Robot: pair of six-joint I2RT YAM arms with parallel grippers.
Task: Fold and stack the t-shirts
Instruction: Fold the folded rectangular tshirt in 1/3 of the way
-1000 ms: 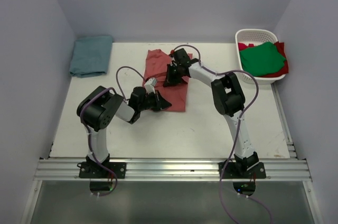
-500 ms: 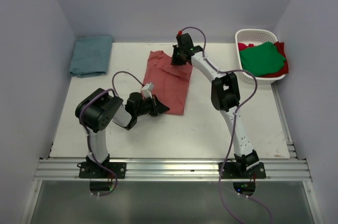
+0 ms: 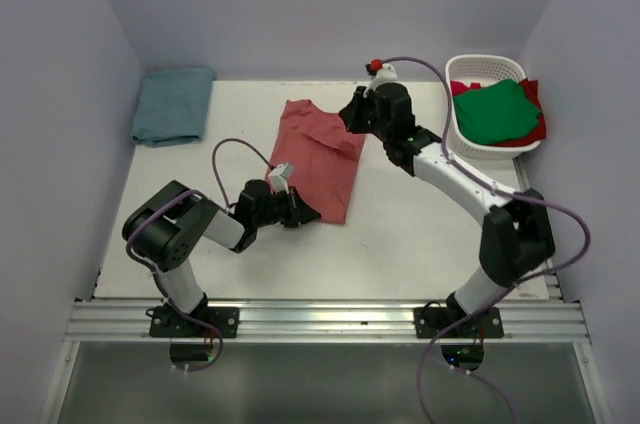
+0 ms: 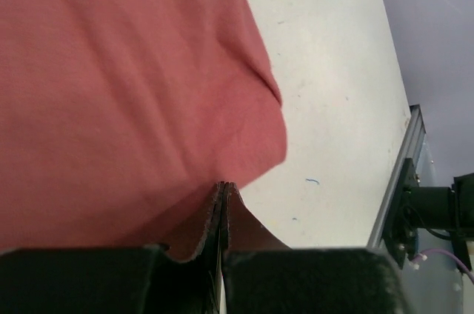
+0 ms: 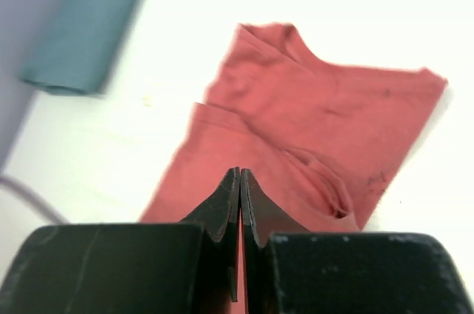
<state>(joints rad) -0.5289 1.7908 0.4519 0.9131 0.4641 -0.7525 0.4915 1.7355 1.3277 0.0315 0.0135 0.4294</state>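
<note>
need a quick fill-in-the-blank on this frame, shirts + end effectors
1. The ___ shirt lies on top in the white basket.
2. The folded teal shirt sits at the table's far ___ corner.
3. The left end effector and right end effector are both ___.
Missing: green; left; shut.

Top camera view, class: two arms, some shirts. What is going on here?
A brick-red t-shirt lies mid-table. The left gripper, jaws shut, appears to pinch its near edge; the right gripper, jaws also shut, is over its far end. A folded teal t-shirt sits at the far left; a green t-shirt and a red t-shirt lie on the white basket.
</note>
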